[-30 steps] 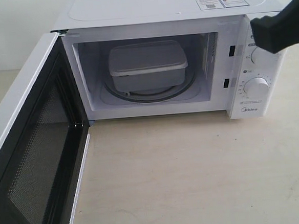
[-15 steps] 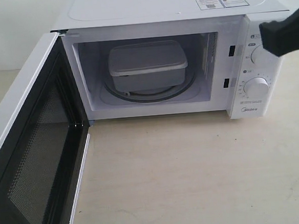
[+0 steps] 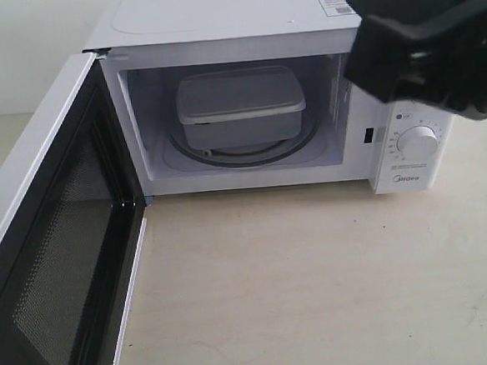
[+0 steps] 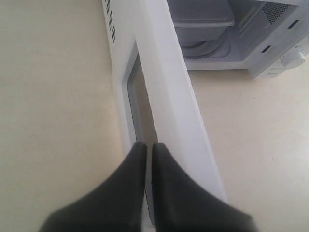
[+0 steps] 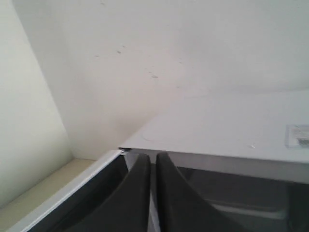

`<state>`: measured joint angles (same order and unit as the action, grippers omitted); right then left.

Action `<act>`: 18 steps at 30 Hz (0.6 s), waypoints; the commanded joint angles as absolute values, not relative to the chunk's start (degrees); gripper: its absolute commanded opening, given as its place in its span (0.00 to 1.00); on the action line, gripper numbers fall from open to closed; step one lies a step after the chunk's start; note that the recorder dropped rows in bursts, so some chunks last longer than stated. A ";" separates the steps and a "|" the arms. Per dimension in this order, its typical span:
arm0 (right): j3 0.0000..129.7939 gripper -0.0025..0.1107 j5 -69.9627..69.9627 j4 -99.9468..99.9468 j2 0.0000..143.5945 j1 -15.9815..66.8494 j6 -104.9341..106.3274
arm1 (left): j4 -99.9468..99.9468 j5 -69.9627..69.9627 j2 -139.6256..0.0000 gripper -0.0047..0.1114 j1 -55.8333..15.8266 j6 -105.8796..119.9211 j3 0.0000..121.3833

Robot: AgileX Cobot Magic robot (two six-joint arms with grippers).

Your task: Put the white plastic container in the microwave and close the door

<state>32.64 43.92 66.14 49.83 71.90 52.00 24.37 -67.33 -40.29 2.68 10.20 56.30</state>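
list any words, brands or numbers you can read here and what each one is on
"Midea": brand name on the microwave's control panel, just below the lower knob.
Sticker on the microwave's top: printed, but too small to read and partly hidden; also blurred in the right wrist view.
Dial markings around the lower knob: too small to read.
No other text is visible.

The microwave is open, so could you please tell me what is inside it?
The white plastic container, lid on, rests on the glass turntable. The lid and cloudy walls hide any contents.
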 commanded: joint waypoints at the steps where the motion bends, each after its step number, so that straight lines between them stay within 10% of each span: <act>1: 36.10 0.05 28.17 52.36 49.80 68.01 53.04 | 25.02 -67.34 -40.43 0.08 2.80 10.78 56.66; 13: 51.31 0.05 -50.81 17.18 49.25 18.65 16.10 | 25.02 -67.25 -40.43 0.08 2.80 10.78 56.66; 18: 54.17 0.05 -55.33 11.28 49.02 17.70 10.84 | 25.02 -67.25 -40.43 0.08 2.80 10.78 56.66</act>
